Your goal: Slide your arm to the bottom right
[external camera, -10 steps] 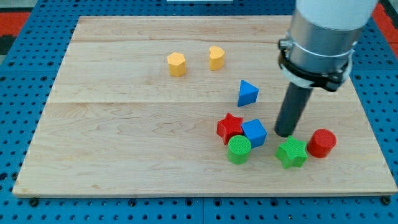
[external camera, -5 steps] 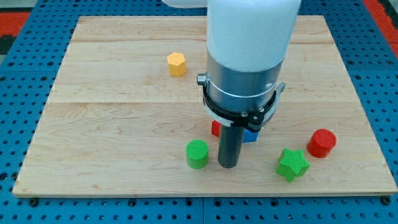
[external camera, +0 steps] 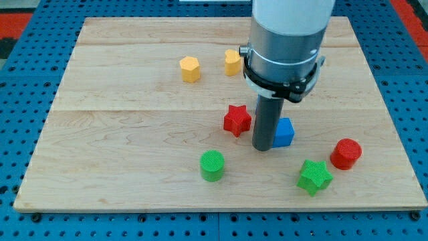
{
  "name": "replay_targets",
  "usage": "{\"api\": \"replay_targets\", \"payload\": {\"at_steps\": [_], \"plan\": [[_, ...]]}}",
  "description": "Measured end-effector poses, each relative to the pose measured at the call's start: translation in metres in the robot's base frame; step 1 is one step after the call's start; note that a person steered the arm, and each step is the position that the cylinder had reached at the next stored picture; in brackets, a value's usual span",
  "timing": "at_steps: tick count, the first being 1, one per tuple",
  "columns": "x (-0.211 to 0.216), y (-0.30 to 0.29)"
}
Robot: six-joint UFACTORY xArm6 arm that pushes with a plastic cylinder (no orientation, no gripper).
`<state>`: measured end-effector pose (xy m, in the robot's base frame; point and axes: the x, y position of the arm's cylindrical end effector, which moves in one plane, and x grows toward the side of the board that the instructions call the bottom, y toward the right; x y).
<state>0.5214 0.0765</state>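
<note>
Between the red star and blue cube my tip is set, fingerless; bottom-right corner lies diagonally beyond green star

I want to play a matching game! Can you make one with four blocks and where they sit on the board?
Blocks:
1. red star
2. green cylinder
3. red cylinder
4. yellow hexagon block

Places:
A. nearest the view's right edge
B. up toward the view's top
C. just left of my tip
D. down low, left of the green star

Pairs: 1-C, 2-D, 3-A, 4-B
</note>
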Motion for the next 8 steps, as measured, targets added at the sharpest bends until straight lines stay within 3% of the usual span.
{"api": "replay_targets", "payload": {"at_steps": [1, 3, 4, 5, 6, 8], "plan": [[-0.008, 0.032], [-0.042, 0.033], [-0.021, 0.061], [-0.026, 0.099], [-0.045, 0.088], [-0.068, 0.014]]}}
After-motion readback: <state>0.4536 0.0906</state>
